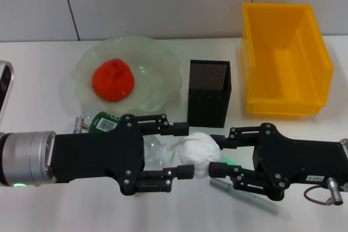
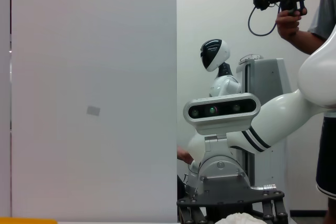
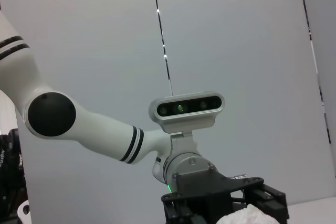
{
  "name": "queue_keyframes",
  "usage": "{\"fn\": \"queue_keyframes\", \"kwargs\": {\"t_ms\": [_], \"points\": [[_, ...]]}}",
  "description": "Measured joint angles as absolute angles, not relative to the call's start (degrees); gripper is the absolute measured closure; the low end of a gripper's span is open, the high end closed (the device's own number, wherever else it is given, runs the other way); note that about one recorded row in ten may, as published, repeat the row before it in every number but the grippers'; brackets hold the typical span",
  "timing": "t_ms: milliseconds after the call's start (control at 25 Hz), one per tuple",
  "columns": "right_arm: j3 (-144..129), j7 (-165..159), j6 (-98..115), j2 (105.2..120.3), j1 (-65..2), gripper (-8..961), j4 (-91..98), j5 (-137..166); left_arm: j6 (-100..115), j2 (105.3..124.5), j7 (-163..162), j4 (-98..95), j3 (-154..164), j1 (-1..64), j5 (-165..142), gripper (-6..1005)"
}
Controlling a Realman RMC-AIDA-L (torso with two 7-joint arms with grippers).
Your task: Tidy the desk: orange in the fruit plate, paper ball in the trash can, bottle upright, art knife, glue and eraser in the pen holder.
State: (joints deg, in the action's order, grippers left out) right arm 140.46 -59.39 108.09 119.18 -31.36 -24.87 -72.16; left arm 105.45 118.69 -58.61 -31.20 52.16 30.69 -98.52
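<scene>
Your destination is the trash can (image 1: 285,63), the largest thing on the desk, standing at the far right with its stepped inside open and nothing over it. The fruit plate (image 1: 157,69) at the far left already holds the orange (image 1: 112,80), and the pen holder (image 1: 209,93) stands between plate and can, just left of the bin, so lift well before you travel. The bottle (image 1: 100,121) lies on its side under the left arm, only its green label and cap end showing. The paper ball (image 1: 198,153) sits at the near centre between both tools: the left gripper (image 1: 182,150) has its fingers spread around the ball's left side, and the right gripper (image 1: 223,158) has its fingers spread around its right side; I judge the right to be pressing on it already. Pick one arm, the right being nearer the can. Hold gently, since crumpled paper gives and can squirt out. Mind the grey pen-like tool (image 1: 242,194) beneath the right fingers; do not catch it.
</scene>
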Motion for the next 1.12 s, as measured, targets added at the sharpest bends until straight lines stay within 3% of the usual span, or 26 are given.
{"fn": "queue_keyframes", "kwargs": {"t_ms": [160, 360, 1120], "points": [[140.9, -59.4, 108.1, 119.16, -31.1, 534, -24.9, -72.2, 105.6, 118.59, -58.6, -31.2, 51.8, 30.5, -98.5, 383], [141.1, -59.4, 108.1, 119.09, -30.6, 535, -25.1, -72.2, 105.8, 118.51, -58.6, -31.2, 51.7, 30.2, -98.4, 276], [157.6, -58.5, 104.7, 119.09, -29.2, 538, -27.1, -72.4, 106.8, 118.13, -56.2, -31.6, 51.3, 24.6, -98.9, 240]]}}
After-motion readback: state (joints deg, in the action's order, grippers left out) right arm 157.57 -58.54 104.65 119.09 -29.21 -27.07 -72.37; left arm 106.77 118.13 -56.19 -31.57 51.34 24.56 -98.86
